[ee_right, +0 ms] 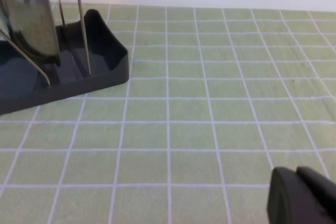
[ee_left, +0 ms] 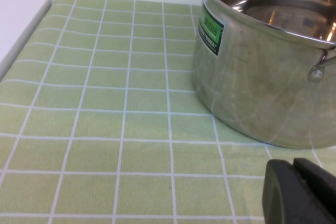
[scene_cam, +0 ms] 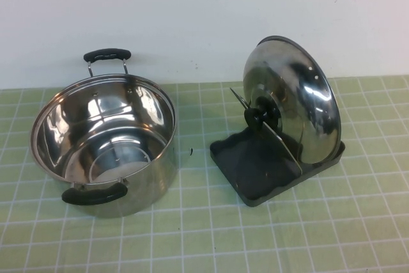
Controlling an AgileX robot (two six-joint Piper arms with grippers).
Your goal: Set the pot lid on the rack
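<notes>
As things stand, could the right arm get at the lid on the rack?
Probably yes. The lid stands on edge in the rack, open mat lies between, and the right end effector sits low nearby, apart from it.

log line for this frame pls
lid: pot lid on edge in rack | pot: open, left of rack | left claw: near pot | right claw: near rack | task: looks done
</notes>
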